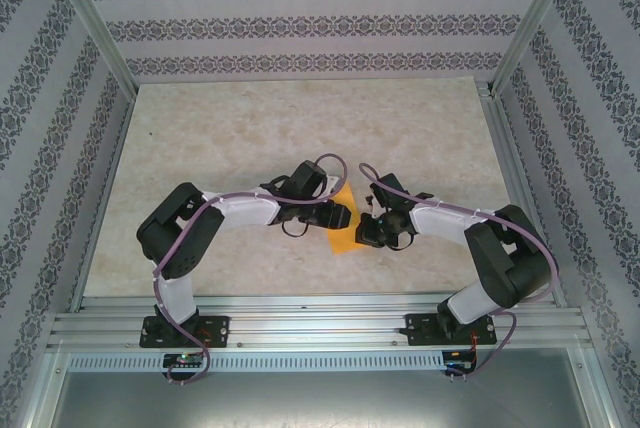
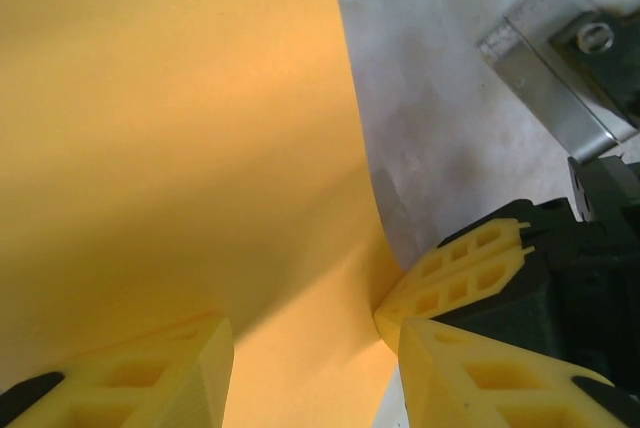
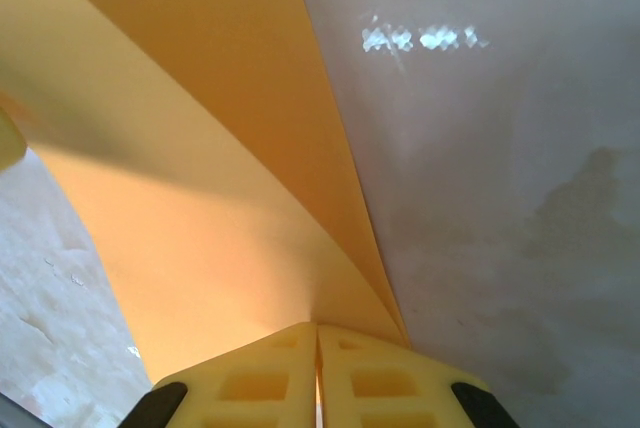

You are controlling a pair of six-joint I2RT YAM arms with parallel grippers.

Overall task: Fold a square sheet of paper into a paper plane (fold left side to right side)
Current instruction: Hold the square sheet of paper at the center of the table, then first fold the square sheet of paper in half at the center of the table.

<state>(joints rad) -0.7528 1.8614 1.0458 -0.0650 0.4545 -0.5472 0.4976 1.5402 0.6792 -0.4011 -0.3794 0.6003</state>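
Two grippers meet over the square sheet of paper (image 1: 340, 238), which lies about the middle of the table (image 1: 250, 118), between the arms; the right gripper (image 3: 318, 336) has its yellow fingers (image 3: 250, 383) pressed flat together with the sheet's edge pinched between them, and from that pinch the paper rises away in a smooth curve, clear of the surface; whether one layer or two sits in the pinch I cannot tell; the left gripper (image 2: 312, 343) stands wide, a finger at each side of its wrist view, the orange-yellow sheet spread between and beneath them, nothing clamped; the right gripper's fingertips sit just beside the left gripper's right-hand finger, on the sheet's right border; so the paper runs leftward from the pinch and under the left gripper, its visible length in the top view lying near to far; by my judgement the fold turns on this, the right arm having the grip at the edge and the left being placed over the body of the sheet to press; no brand, label or writing can be read anywhere.
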